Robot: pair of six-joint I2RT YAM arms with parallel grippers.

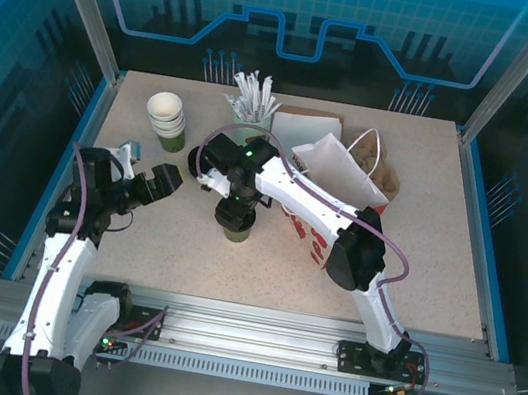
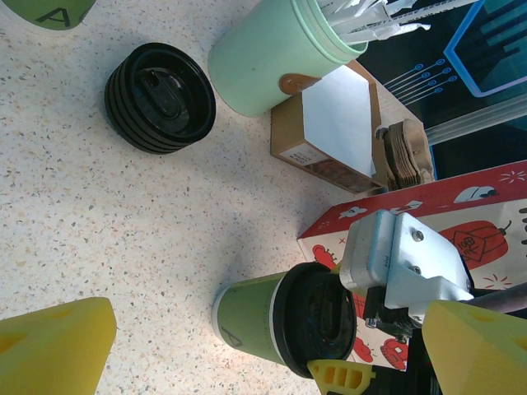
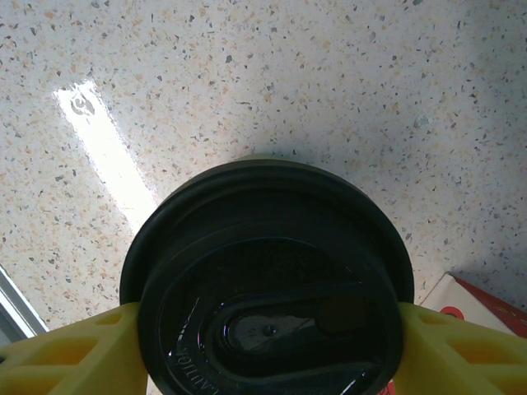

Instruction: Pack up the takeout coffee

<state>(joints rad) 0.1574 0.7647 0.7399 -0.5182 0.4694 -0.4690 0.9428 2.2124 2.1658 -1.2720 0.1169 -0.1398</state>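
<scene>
1. the speckled table (image 1: 418,244) is holding everything.
2. the right arm (image 1: 356,254) is reaching across the table to the middle.
3. the left arm (image 1: 72,226) is leaning over the left side of the table.
4. a white paper bag (image 1: 335,164) is standing open at the back.
5. the left hand (image 1: 146,173) is hanging wide open with nothing in it, a little way left of the coffee.
6. the right hand (image 1: 238,215) is pointing straight down over the coffee. its yellow fingers (image 3: 82,350) are sitting on both sides of the lid. i cannot tell if they are squeezing it.
7. a pale green cup (image 2: 263,58) is holding white sticks at the back.
8. a stack of cups (image 1: 167,118) is standing at the back left.
9. the coffee cup (image 2: 251,317) is standing up on the table, just beside the paper bag, with its black lid (image 3: 268,304) on.
10. a pile of black lids (image 2: 160,97) is lying near the pale green cup.
</scene>
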